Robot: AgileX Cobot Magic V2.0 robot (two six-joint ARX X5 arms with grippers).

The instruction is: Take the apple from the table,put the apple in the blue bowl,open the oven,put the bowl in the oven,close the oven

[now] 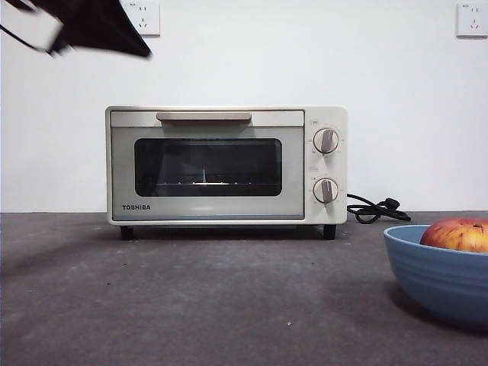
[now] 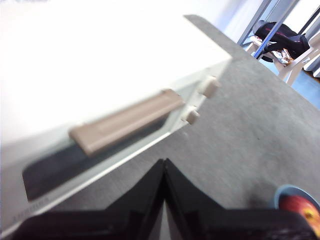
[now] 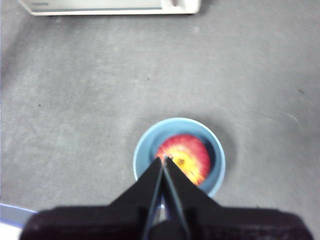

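I have the apple [image 1: 460, 234] already sitting in the blue bowl [image 1: 438, 274], so the first two steps look done and the step in hand is opening the oven [image 1: 226, 165]. The oven stands toward the far edge of the bench [image 1: 198, 305], door shut, its beige handle [image 1: 203, 117] running along the top of the door. The bowl sits nearer my edge, well apart from the oven and off toward the knob end of it.

My left pincer [image 2: 164, 167] has its jaws pressed together and empty, hovering above and in front of the oven; the handle [image 2: 125, 121] lies just ahead of its tips, not touched. In the front view I take the dark shape at the top corner [image 1: 95, 27] to be this arm.

My right pincer [image 3: 164, 165] is also closed on nothing, hanging over the bowl with the apple [image 3: 184, 157] right beneath its tips.

Next I judge the left pincer must keep its jaws shut, drop onto the handle, hook the bar with its tips, and pull outward and down along the door's hinge arc
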